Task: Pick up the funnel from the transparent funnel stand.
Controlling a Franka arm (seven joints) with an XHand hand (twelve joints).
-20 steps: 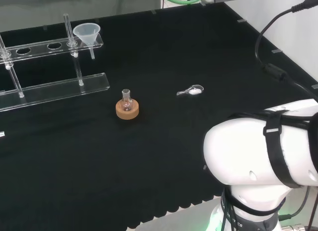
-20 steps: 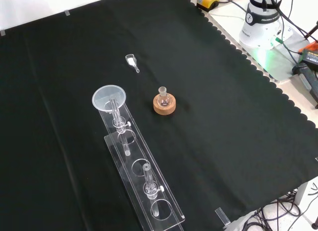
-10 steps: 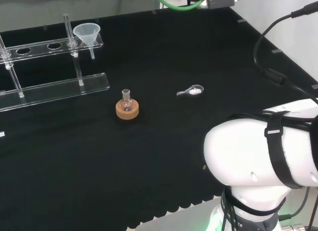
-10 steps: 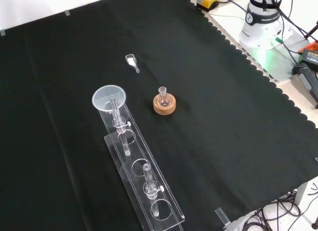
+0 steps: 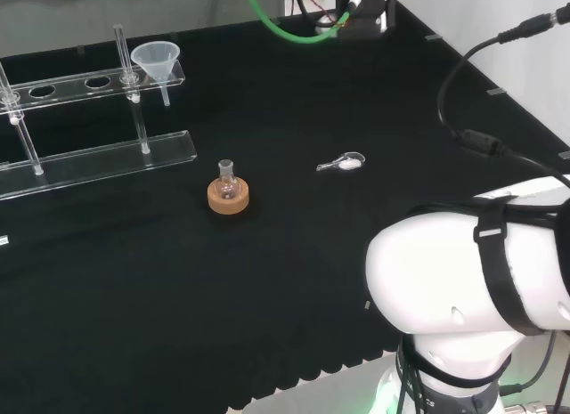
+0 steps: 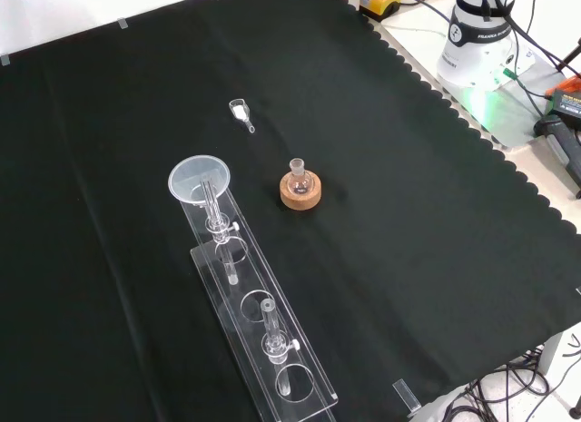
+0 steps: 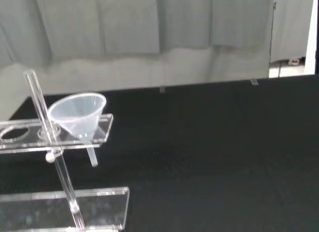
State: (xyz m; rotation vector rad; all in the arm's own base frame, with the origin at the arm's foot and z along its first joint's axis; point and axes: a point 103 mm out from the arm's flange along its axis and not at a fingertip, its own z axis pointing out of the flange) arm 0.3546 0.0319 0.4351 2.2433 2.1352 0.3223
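Hand: state cannot be told from these views.
Wrist end: a dark fitting [image 5: 361, 18] with a green cable [image 5: 283, 27] stands at the top edge of the head view, above the far side of the cloth [image 5: 294, 280].
Funnel [image 7: 79, 115]: ahead of the hand's wrist camera and well apart from it. It sits upright in the end hole of the stand's upper shelf, mouth up and stem hanging down through the hole.
Funnel stand [image 7: 65, 212]: clear, with a flat base, upright rods and a shelf of round holes. One rod rises just beside the funnel.
Head view: funnel [image 5: 156, 58] at the right end of the stand [image 5: 98, 156], far left of the fitting.
Front view: funnel [image 6: 199, 181] at the upper end of the stand [image 6: 263, 349].
Flask [image 5: 226, 184]: small and round, on a cork ring [image 5: 228, 200], between the stand and the arm's white link [image 5: 463, 271].
Scoop [image 5: 343, 163]: clear, white powder in its bowl, lying on the cloth right of the flask in the head view.
Writing: print on the arm's base [image 6: 477, 32] is too small to read.
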